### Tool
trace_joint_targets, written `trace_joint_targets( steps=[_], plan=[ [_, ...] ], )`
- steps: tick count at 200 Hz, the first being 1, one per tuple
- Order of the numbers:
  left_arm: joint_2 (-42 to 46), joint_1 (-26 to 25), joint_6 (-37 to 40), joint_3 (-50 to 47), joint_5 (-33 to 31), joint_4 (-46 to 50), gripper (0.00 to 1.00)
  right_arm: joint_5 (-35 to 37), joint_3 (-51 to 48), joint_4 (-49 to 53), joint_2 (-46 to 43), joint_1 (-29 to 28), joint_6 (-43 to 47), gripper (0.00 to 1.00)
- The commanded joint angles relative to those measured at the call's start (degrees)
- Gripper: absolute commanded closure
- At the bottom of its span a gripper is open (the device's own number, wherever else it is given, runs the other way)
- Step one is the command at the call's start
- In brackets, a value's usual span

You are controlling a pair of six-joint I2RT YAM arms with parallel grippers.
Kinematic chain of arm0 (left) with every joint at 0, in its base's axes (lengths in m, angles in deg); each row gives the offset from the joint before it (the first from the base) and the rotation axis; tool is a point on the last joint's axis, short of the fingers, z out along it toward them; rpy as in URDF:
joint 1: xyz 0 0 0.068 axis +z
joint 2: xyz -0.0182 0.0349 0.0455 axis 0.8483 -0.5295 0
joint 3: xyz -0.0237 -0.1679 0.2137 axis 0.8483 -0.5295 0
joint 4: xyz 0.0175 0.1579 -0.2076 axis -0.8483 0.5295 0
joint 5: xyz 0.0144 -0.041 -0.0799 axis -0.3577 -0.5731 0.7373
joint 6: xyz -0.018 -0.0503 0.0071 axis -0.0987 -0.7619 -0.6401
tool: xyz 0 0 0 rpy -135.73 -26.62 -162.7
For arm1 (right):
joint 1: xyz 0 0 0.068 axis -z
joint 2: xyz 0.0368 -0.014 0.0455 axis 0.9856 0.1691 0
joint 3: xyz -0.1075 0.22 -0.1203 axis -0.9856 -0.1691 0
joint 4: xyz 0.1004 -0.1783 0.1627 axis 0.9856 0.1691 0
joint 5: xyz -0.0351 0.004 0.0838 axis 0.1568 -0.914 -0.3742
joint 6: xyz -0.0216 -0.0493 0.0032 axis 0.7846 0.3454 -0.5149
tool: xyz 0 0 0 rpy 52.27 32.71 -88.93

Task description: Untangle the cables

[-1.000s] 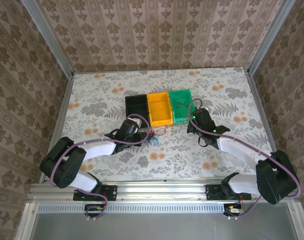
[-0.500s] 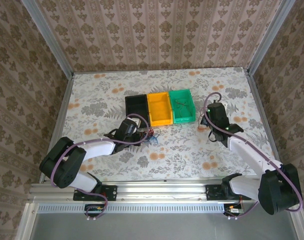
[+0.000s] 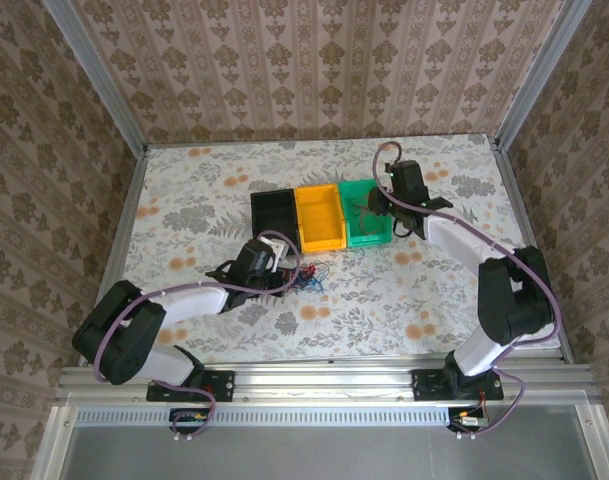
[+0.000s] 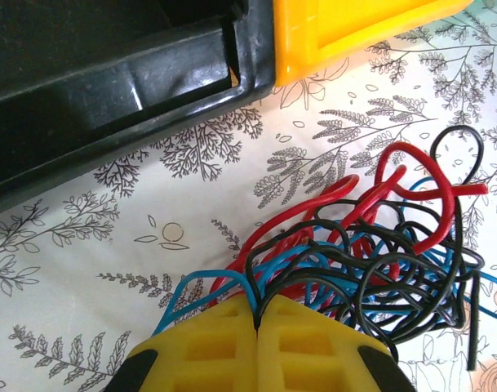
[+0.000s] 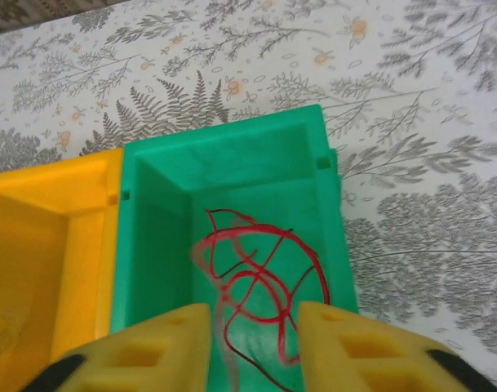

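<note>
Across floral table (image 3: 434, 290), 9-to-3 o'clock row: black bin (image 3: 272, 210), yellow bin (image 3: 302, 215), green bin (image 5: 150, 245). Above green bin, right gripper (image 5: 252, 314), pads partly open, empty. At yellow bin's 6 o'clock, left gripper (image 4: 257, 318) pinched closed on cable tangle (image 4: 370, 253). Inside green bin, red cables (image 5: 254, 276), looped.

Cables (image 3: 310, 274) lie on the table (image 3: 204, 200) before the bins (image 3: 322, 243).

The cables (image 4: 379, 253) are red, blue and black. The 3 bins are a black bin (image 4: 109, 90), a yellow bin (image 4: 354, 24) and a green bin (image 5: 232, 180), which holds red wires (image 5: 260, 282). The table (image 3: 414, 290) is pale with grey ferns and orange blossoms. The walls (image 3: 314, 70) are brown damask. The left gripper (image 4: 256, 327) and right gripper (image 5: 252, 327) have yellow pads (image 5: 150, 347).
</note>
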State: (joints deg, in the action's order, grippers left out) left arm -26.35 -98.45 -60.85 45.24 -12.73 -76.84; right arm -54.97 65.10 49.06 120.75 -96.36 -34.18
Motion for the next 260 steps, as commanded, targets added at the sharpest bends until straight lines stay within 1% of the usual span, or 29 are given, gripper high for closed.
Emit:
trace_joint_targets(
  steps=[1, 20, 24, 46, 58, 87, 114, 155, 181, 213, 260],
  plan=[
    [1.5, -0.3, 1.3, 0.1, 0.8, 2.5, 0.99, -4.4, 1.7, -0.2, -0.1, -0.2, -0.8, 0.57],
    [1.9, -0.3, 1.2, 0.0, 0.6, 2.8, 0.97, -5.5, -1.3, -0.8, -2.5, -2.0, -0.3, 0.57],
    [2.0, -0.2, 1.2, -0.1, 0.6, 2.7, 0.94, -6.1, -2.0, -0.9, -3.1, -2.6, 0.2, 0.57],
    [2.7, -0.3, 1.1, -0.7, 0.3, 2.4, 0.85, -9.2, -5.0, 0.7, -5.3, -7.7, 3.4, 0.57],
    [3.1, -0.2, 1.0, -0.9, -0.2, 2.4, 0.82, -11.0, -6.3, 1.5, -5.9, -10.7, 4.2, 0.57],
    [3.9, -0.2, 1.1, -1.7, -0.4, 1.5, 0.80, -15.6, -8.8, 0.6, -5.1, -17.2, 3.2, 0.60],
    [3.6, -0.3, 1.4, -1.7, 0.3, 1.4, 0.80, -17.6, -7.6, 0.2, -1.6, -20.6, 2.4, 0.62],
    [2.8, -0.4, 1.4, -1.5, 0.5, 1.3, 0.81, -20.5, -3.0, 2.5, 4.7, -21.7, 2.3, 0.64],
    [1.9, -0.6, 1.1, -1.4, 0.7, 1.3, 0.83, -20.7, -1.6, 1.9, 7.2, -22.0, 2.2, 0.64],
    [1.4, -0.6, 1.2, -1.3, 0.4, 1.3, 0.84, -20.9, 0.1, 3.2, 9.1, -22.1, 1.8, 0.64],
    [0.9, -0.7, 1.2, -1.4, 0.0, 1.1, 0.84, -20.8, -1.1, 4.7, 9.6, -22.5, 1.9, 0.64]
  ],
)
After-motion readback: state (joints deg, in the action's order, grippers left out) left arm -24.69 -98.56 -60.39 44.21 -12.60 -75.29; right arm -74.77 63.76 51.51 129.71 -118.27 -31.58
